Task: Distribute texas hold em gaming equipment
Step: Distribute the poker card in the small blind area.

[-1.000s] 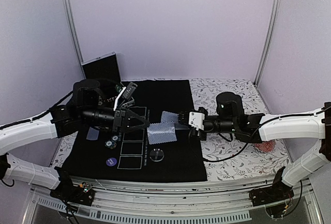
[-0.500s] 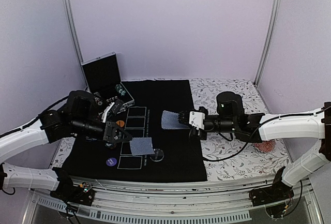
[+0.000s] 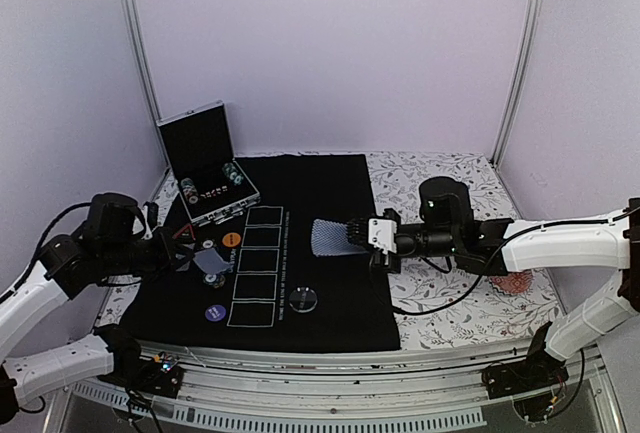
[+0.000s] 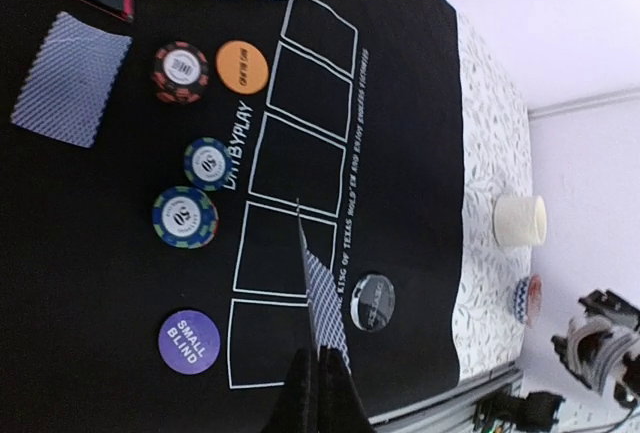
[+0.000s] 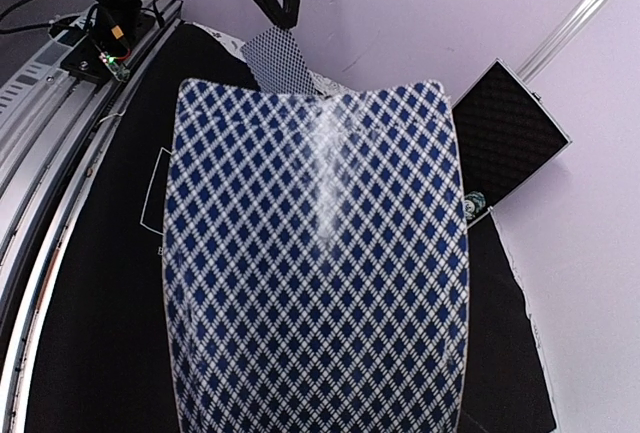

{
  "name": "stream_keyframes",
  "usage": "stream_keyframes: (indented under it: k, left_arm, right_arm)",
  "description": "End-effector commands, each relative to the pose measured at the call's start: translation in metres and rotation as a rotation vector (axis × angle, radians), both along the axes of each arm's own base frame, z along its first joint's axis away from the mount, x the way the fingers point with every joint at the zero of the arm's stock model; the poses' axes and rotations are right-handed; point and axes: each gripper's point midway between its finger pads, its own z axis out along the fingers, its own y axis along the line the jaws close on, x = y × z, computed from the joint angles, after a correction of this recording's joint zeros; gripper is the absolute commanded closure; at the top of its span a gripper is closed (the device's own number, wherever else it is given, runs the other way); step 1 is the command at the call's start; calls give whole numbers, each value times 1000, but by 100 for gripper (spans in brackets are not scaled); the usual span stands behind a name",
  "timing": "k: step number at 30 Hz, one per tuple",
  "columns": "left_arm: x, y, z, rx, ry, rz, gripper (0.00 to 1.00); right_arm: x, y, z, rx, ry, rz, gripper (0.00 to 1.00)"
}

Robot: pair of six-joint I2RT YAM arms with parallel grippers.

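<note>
Single playing card (image 4: 322, 303) is pinched edge-on in left claw (image 4: 318, 378); striped poker chips (image 4: 185, 218) are seen ahead-left. Another card (image 5: 320, 273) is clamped in right claw (image 3: 348, 237).

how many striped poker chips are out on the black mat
3. A red-black chip beside the orange disc, a blue chip midway, a green-blue chip nearer the purple disc. More may sit in the open case.

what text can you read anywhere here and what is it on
"SMALL BLIND": purple disc
"50": green-edged chip
"BYPLAY", start unclear, and "TEXAS HOLD'EM" in a longer blurred line: black mat
Too blurred to read: orange disc, clear disc, blue chip, red-black chip
</note>
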Motion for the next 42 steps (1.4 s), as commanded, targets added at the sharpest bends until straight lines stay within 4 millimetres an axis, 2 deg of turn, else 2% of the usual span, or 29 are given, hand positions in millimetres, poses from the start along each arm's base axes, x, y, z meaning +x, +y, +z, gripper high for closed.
stream_keyframes:
  k: [1, 4, 6, 8, 11, 14, 21, 34, 38, 42]
  left_arm:
    - [-3, 54, -6, 54, 13, 287, 100]
    - [-14, 62, -30, 79, 96, 314, 100]
    - [-27, 64, -61, 87, 206, 324, 100]
    - [-30, 72, -73, 96, 234, 361, 100]
    - [-23, 91, -67, 136, 169, 413, 100]
    - [-22, 95, -66, 121, 157, 430, 100]
    - [-27, 88, -88, 93, 235, 409, 100]
    - [-37, 85, -97, 77, 324, 421, 100]
    - [-39, 88, -97, 86, 342, 445, 87]
    - [-41, 96, -93, 91, 345, 510, 82]
  right_arm:
    - [-7, 2, 16, 15, -6, 54, 58]
    - [-8, 5, 14, 8, 1, 68, 58]
    - [-8, 6, 13, 7, 5, 74, 58]
    - [-8, 7, 12, 7, 7, 77, 58]
    - [-8, 7, 11, 0, 10, 76, 58]
    - [-8, 6, 11, -4, 5, 74, 58]
    - [-8, 6, 11, -4, 4, 77, 58]
    - [-10, 5, 13, -1, 2, 81, 58]
    - [-10, 4, 14, 1, 0, 81, 58]
    - [-11, 4, 15, 1, 0, 82, 58]
